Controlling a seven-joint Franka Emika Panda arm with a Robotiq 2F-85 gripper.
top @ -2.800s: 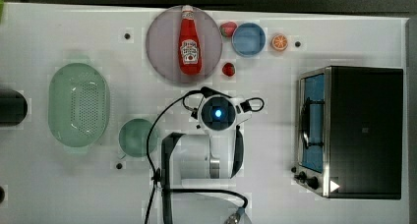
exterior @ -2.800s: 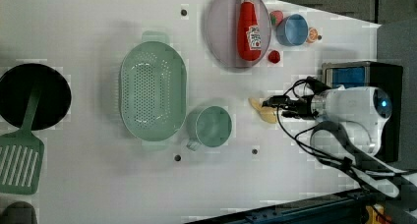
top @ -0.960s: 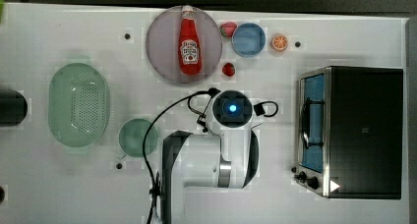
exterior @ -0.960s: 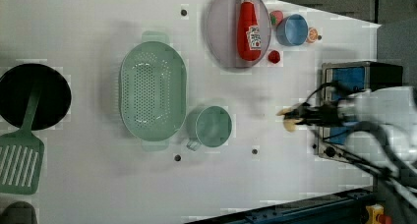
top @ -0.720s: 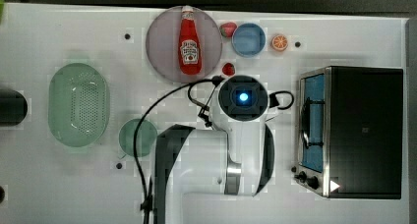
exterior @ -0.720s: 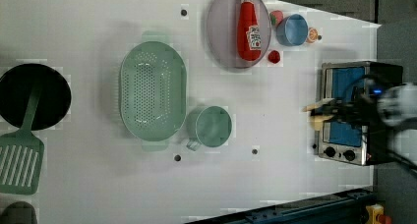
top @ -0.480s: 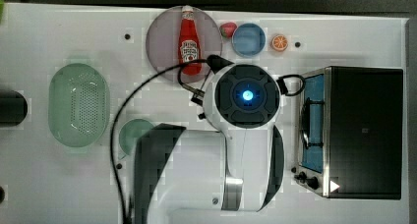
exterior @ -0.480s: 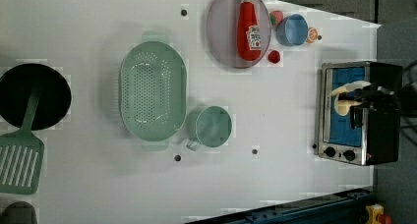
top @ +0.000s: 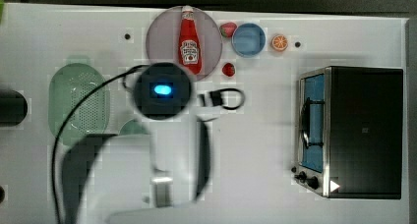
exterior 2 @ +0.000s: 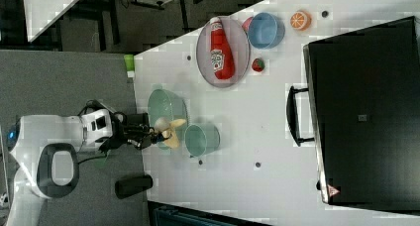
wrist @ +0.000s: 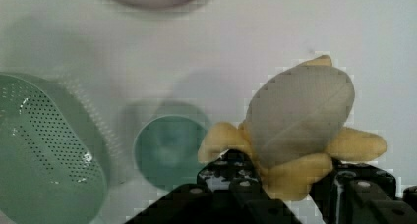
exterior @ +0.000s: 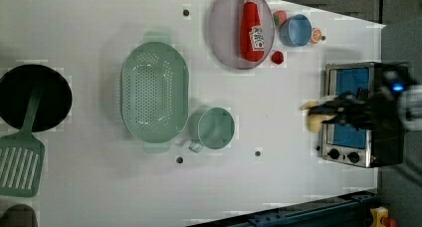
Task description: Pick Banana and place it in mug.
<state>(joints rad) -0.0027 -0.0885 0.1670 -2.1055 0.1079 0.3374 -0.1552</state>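
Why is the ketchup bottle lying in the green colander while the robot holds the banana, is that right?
Not quite. The ketchup bottle lies on the round grey plate, not in the green colander, as the top view shows. The end effector does hold the banana.

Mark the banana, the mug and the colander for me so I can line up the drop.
banana (wrist: 300,121): wrist view, on its pale peeled flesh.
mug (exterior: 215,128): left view, inside the round pale-green cup.
colander (exterior: 154,91): left view, on its perforated floor.
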